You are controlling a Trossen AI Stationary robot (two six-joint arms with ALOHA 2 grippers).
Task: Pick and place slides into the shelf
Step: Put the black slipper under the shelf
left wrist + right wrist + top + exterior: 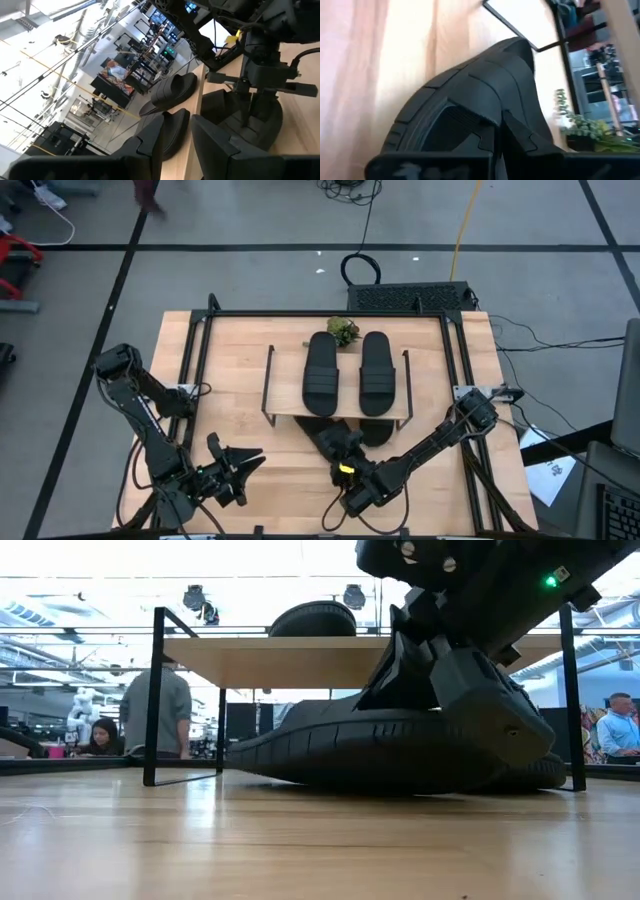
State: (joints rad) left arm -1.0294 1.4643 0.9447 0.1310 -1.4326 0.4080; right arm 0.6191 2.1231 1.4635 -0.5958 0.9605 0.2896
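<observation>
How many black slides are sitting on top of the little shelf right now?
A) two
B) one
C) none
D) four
A: in the high view two black slides lie side by side on the shelf's light wood top board, while the right gripper is shut on another slide down at the shelf's front edge.
</observation>
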